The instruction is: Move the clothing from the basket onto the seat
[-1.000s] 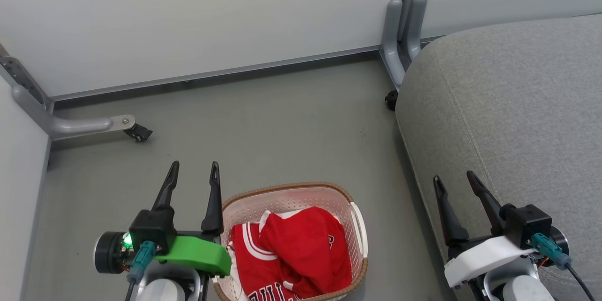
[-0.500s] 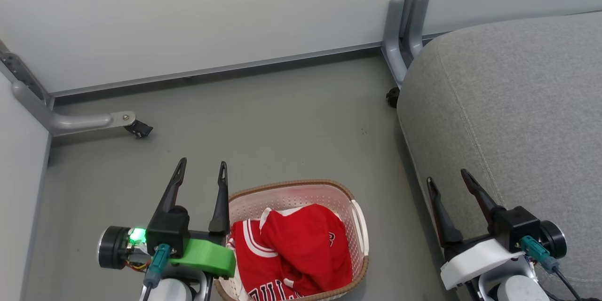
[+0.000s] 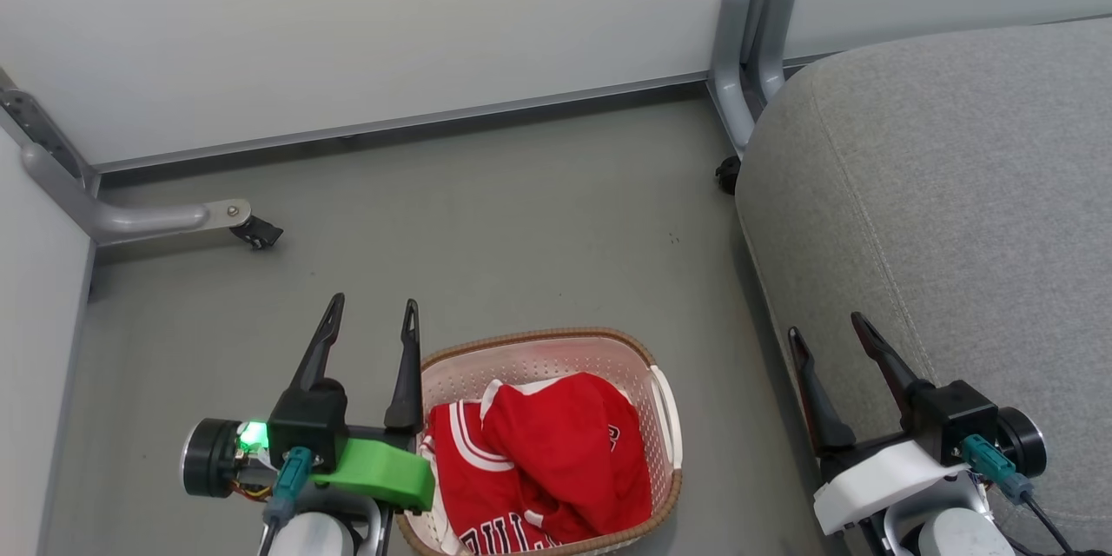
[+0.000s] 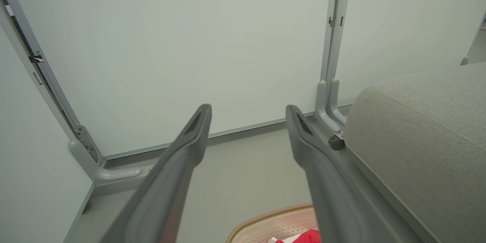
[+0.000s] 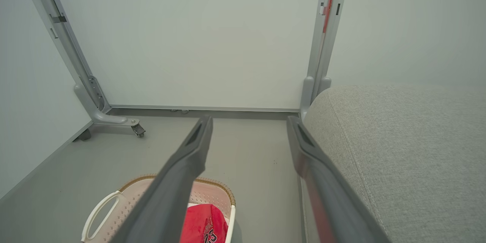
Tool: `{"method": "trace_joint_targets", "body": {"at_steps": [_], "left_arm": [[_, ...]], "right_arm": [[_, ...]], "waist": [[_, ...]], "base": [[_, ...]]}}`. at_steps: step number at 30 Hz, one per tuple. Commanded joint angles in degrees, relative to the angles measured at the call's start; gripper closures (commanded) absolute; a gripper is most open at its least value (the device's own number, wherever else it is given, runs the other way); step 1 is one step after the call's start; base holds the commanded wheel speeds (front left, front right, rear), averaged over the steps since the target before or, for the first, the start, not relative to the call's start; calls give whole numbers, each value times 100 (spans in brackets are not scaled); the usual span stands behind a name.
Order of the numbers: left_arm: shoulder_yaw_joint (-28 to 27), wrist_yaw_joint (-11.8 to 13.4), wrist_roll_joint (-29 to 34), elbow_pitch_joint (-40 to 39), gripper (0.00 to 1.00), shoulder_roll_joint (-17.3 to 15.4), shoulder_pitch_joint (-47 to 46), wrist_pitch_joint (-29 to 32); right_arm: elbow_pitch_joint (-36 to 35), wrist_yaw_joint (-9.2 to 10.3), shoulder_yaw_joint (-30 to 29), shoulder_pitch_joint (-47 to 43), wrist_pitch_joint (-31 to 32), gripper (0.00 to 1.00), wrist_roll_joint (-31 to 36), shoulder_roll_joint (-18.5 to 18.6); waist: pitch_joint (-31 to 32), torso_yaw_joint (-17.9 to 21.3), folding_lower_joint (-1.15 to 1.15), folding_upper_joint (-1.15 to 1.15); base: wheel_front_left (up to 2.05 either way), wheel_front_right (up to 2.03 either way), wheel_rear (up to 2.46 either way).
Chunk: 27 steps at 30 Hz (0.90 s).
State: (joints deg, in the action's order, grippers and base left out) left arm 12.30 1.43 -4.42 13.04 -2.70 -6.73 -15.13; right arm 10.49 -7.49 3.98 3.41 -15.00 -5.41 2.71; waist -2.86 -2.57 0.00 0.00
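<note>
The cream perforated basket point(image 3: 539, 356) with a brown rim sits on the floor at the bottom centre of the head view. Red clothing point(image 3: 556, 460) lies heaped in it: a plain red piece over a white-trimmed jersey. The basket rim point(image 5: 144, 180) and red clothing point(image 5: 203, 224) also appear in the right wrist view. My left gripper point(image 3: 372, 313) hovers open just left of the basket, holding nothing. My right gripper point(image 3: 825, 326) is open and empty over the left edge of the grey seat point(image 3: 956, 191), which fills the right side. The left wrist view catches the basket's far rim point(image 4: 273, 214).
White partition panels stand behind, on grey metal legs. One leg with a black caster point(image 3: 256, 234) reaches onto the floor at the left; another leg point(image 3: 738, 61) and caster point(image 3: 725, 175) stand against the seat's far corner. Grey floor point(image 3: 521, 217) lies between basket and wall.
My left gripper has shifted a little to the right, toward the basket's left rim. The right gripper drifted slightly left. Both stayed open; the clothing has not moved.
</note>
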Motion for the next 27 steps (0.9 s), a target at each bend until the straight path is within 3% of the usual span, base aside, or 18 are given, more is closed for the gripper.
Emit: {"method": "trace_joint_targets", "body": {"at_steps": [1,7,12,27], "left_arm": [[-13,-6,-52,10,0,-34,-98,-4],[-25,-49,-61,62,0,-34,-138,-4],[6,-231,49,250,0,-80,-322,-3],[335,-691,370,1403,0,-348,-1538,-1]], "right_arm": [[10,0,-4,49,-28,0,-27,32],[-9,0,23,79,-28,0,-64,32],[-71,1,41,186,-28,0,-66,32],[-388,1,157,850,-28,0,-52,28]], "waist": [[-3,0,0,0],[-51,37,0,0],[-236,142,0,0],[-1412,821,0,0]], "base": [[0,0,0],[0,0,0],[0,0,0],[0,0,0]]}}
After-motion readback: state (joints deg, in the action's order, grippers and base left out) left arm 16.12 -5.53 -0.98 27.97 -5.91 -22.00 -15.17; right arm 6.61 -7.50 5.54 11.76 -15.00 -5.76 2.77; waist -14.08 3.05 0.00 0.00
